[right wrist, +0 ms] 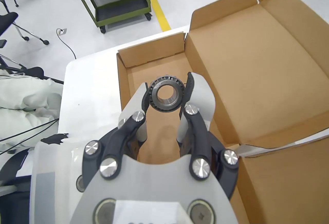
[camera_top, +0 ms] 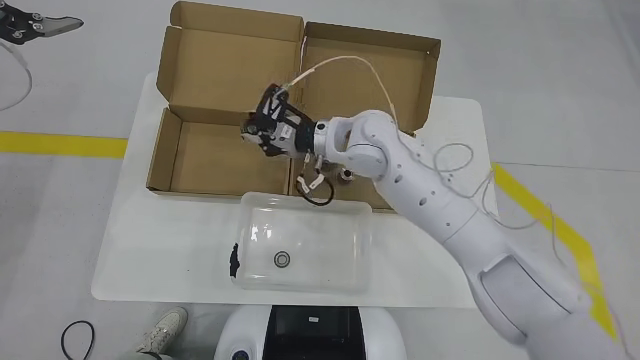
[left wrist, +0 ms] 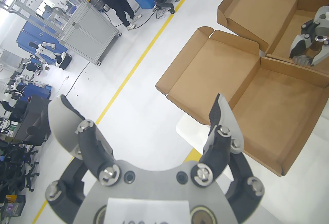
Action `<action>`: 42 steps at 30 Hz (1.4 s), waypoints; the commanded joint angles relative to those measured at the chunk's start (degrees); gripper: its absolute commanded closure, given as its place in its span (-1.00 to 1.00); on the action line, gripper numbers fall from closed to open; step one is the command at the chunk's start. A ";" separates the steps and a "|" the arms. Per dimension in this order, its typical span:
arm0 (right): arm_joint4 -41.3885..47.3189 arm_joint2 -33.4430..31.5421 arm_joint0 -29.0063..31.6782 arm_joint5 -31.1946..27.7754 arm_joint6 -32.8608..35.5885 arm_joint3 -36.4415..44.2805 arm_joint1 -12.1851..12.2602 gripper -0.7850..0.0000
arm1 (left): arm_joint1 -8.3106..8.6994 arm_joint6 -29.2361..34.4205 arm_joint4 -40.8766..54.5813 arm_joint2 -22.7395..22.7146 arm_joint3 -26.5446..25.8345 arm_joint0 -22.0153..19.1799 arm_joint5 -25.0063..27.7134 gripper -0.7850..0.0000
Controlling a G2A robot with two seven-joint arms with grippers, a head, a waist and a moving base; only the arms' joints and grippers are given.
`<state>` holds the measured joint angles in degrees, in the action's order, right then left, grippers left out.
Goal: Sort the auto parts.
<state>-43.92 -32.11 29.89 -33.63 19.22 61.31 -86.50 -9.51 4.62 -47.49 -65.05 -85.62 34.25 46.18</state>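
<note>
Bearing [right wrist: 164, 100]: a metal roller ring, pinched by its outer sides in your right claw [right wrist: 167, 88]. It hangs over the floor of the left cardboard box [camera_top: 200, 165], apart from it, with its shadow on the cardboard below. The claw is closed on it, both pads against the rollers.

The bore faces back at the wrist, so the axis runs along the claw's fingers, tilted down toward the box floor. It's a short, stubby part, wider than deep, with no long axis apart from that bore line. The wider roller end looks like the far one, but I'm not sure.

Progress, my read: you're mid-sort. This bearing is carried over its box but not yet put down. The right cardboard box [camera_top: 370, 70] sits just beside and is partly hidden by the arm, so I can't tell its contents. One small ring [camera_top: 282, 257] lies in the clear bin [camera_top: 335, 260] at the near side of the counter [camera_top: 130, 250], so at least that is left. Your left claw [left wrist: 140, 102] is spread wide, holding nothing, off past the counter's edge over the floor.
</note>
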 commanded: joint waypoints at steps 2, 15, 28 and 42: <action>1.85 2.27 -2.18 -1.37 2.54 -3.69 -1.91 1.00 | 0.00 0.00 0.00 0.00 0.00 0.00 0.00 -1.00; 2.75 10.70 -8.52 3.63 11.47 -20.54 -11.65 1.00 | 0.00 0.00 0.00 0.00 0.00 0.00 0.00 -1.00; -1.22 15.05 -10.44 7.79 14.53 -31.94 -19.93 0.97 | 0.00 0.00 0.00 0.00 0.00 0.00 0.00 -1.00; -3.36 15.36 -11.92 7.08 13.15 -40.49 -25.22 -0.18 | 0.00 0.00 0.00 0.00 0.00 0.00 0.00 -1.00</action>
<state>-47.16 -16.67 18.16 -26.50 32.62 21.19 -111.51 -9.51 4.62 -47.49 -65.05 -85.62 34.25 46.18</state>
